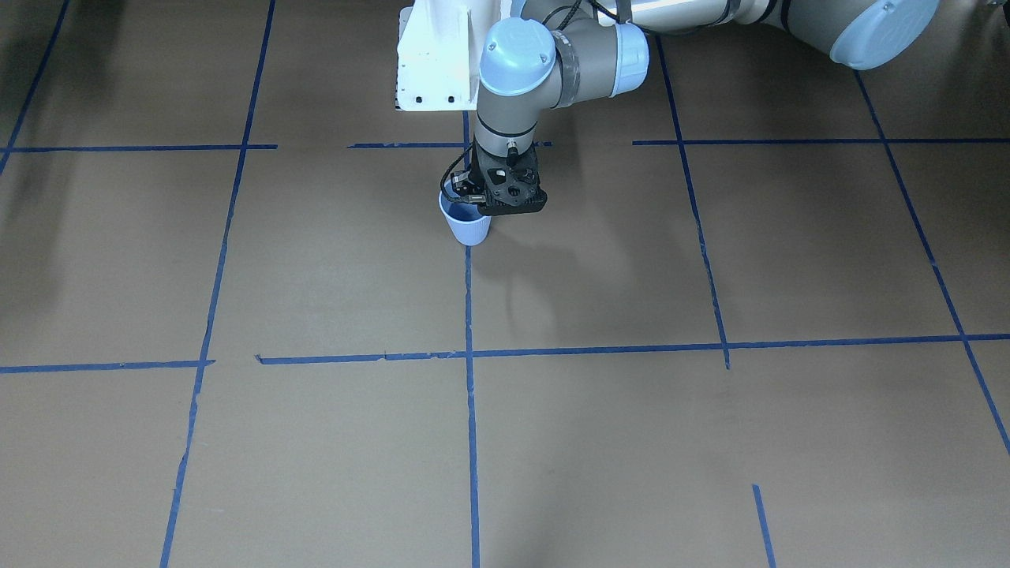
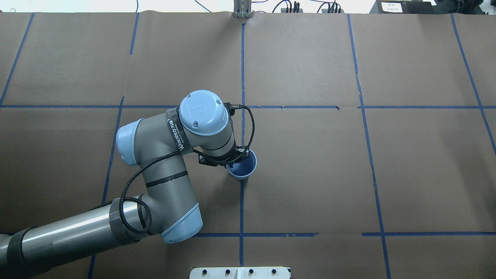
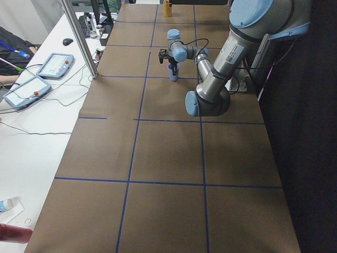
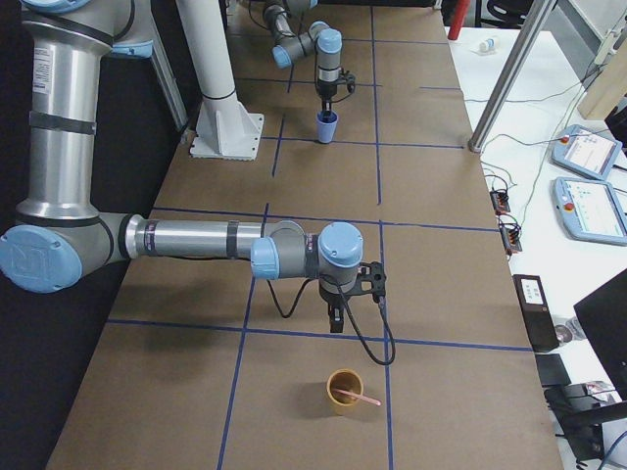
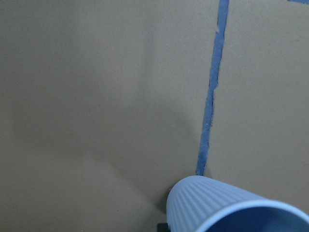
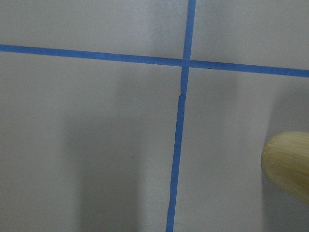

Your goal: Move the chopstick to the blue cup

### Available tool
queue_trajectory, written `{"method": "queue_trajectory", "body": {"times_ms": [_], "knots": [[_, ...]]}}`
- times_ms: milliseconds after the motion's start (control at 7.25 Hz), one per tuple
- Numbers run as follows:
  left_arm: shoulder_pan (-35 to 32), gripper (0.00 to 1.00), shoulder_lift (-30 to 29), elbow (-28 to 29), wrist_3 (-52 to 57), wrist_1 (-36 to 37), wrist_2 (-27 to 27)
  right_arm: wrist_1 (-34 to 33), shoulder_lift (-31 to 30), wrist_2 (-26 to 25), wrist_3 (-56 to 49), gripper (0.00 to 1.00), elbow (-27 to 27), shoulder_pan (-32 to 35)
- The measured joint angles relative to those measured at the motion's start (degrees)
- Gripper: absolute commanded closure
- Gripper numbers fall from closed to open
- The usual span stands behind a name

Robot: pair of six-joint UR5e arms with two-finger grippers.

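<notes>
Now the left pincer (image 1: 471, 203) reaches into the blue cup (image 1: 467, 227), and the right pincer (image 4: 335, 321) hovers near a tan cup (image 4: 343, 392) with a pink chopstick (image 4: 364, 399); the left one's grip I cannot tell.

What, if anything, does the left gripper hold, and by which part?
Cannot be told: the left gripper hangs over the blue cup, fingertips hidden. A pink chopstick lies in the tan cup.
</notes>
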Motion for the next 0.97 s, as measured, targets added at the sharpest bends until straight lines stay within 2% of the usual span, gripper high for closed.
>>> {"method": "queue_trajectory", "body": {"times_ms": [138,414,552,690,966], "knots": [[0.04,0.0,0.08,0.13,0.05,-0.27,0.03,0.0,0.02,0.0,-0.03,0.0,-0.03,0.0],[-0.45,0.0,0.19,-1.25,0.2,0.57,-0.03,0.06,0.17,0.0,-0.04,0.0,0.23,0.0],[-1.62,0.0,0.39,-3.7,1.52,3.44,-0.76,0.08,0.36,0.0,-0.01,0.0,0.51,0.0],[-3.71,0.0,1.55,-8.17,5.17,8.5,-2.55,0.08,0.53,0.0,0.03,0.0,0.67,0.0],[-11.53,0.0,9.71,-19.82,18.38,16.38,-8.73,0.09,0.67,0.0,0.02,0.0,0.71,0.05]]}}
